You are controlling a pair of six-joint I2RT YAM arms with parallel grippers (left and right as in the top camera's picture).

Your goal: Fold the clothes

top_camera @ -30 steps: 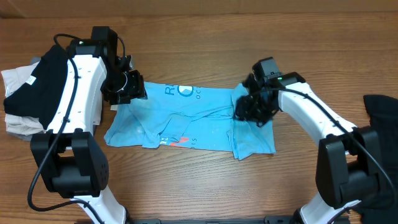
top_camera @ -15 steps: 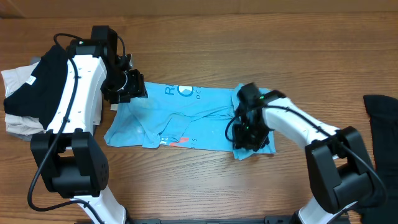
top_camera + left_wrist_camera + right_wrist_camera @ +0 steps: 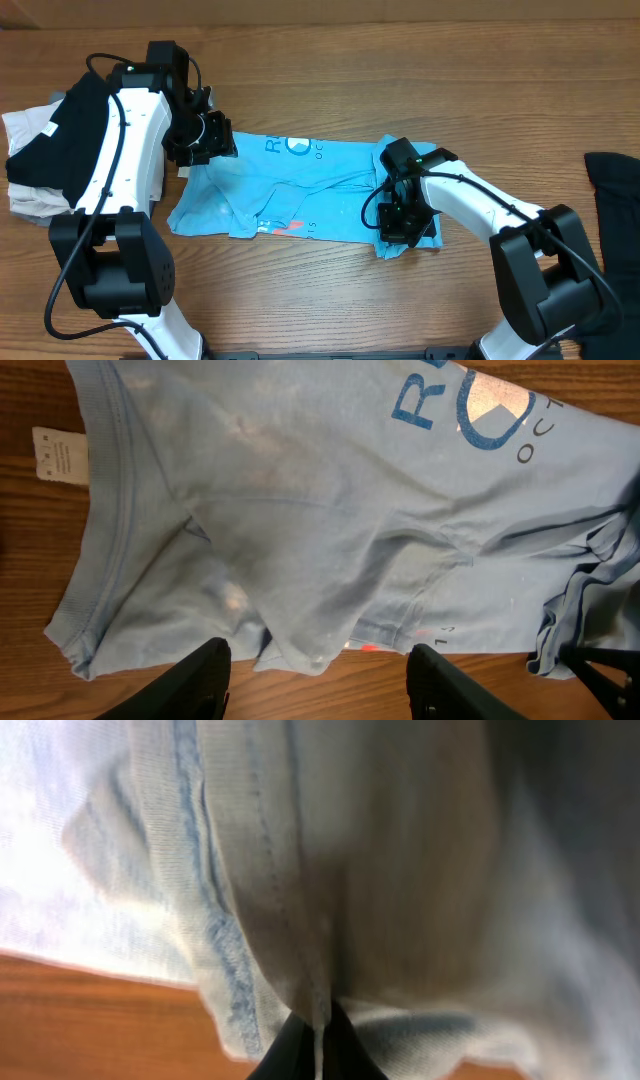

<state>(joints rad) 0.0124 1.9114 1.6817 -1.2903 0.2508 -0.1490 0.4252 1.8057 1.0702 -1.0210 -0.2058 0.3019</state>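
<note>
The clothes at hand are a sky-blue T-shirt (image 3: pixel 300 190), spread rumpled across the middle of the wooden table, dark blue lettering and a small red-orange mark showing. My right gripper (image 3: pixel 405 218) is down on the shirt's right end. In the right wrist view its fingers (image 3: pixel 318 1038) are shut on a pinched fold of the shirt (image 3: pixel 380 870). My left gripper (image 3: pixel 210 140) hovers at the shirt's far left corner. In the left wrist view it (image 3: pixel 322 678) stands open above the shirt, holding nothing.
A pile of black and pale garments (image 3: pixel 45 150) lies at the left edge, beside the left arm. Another black garment (image 3: pixel 612 190) lies at the right edge. A white label (image 3: pixel 58 455) sticks out near the shirt's collar.
My right gripper slid toward the table's front over the shirt's right end, sank into the fabric and shut on a fold. The left arm has stayed put.
</note>
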